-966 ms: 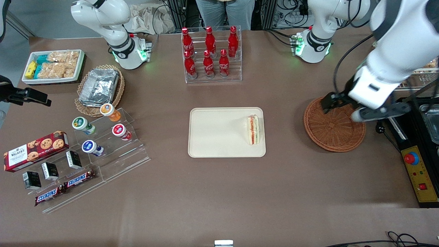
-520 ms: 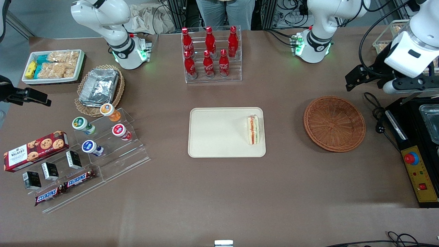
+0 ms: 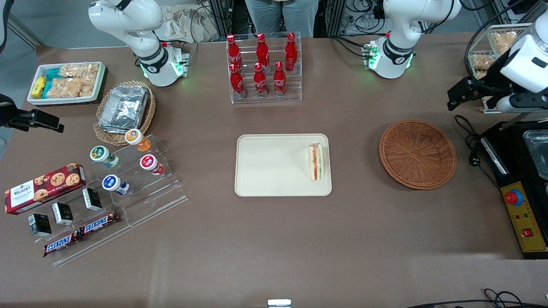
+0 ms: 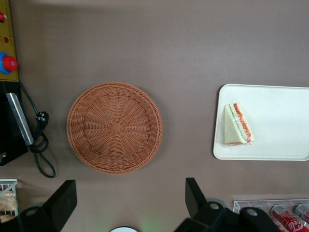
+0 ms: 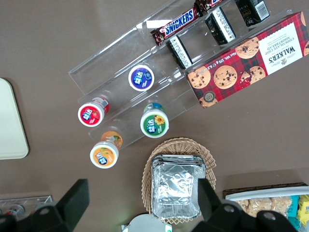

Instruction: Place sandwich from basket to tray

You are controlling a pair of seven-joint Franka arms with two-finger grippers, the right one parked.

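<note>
Inspection runs from the parked arm's end of the tabletop [image 3: 274,248] to the working arm's end. The display items at the parked arm's end, a cookie box [image 3: 45,182], capped cups [image 3: 124,160] and a tan basket of foil containers [image 3: 124,109], appear in the front and right wrist views. The right wrist view shows only a corner of the tray and not the sandwich. At mid-table the tray [image 3: 265,171] lies flat, with a rack of red bottles [image 3: 265,68] farther from the front camera. The sandwich [image 3: 317,161] lies on the tray, at the end nearest the basket and just inside the rim. Its long axis runs from nearer to farther from the front camera, across the tray's length, and its red and green stripes follow that axis. The end nearer the front camera tapers. The basket [image 3: 417,154] stands apart from the tray, toward the working arm's end, with nothing in it. The tool [image 3: 460,93] hangs above the tabletop, farther from the front camera than the basket and closer to the table's end. A second ago it was over the basket's rim. Half a second ago it had cleared the basket, and it has since drawn slightly farther toward that end, while the sandwich, tray and basket have not shifted. The left wrist view shows the tool's fingers [image 4: 63,198], which are spread wide and hold nothing.
</note>
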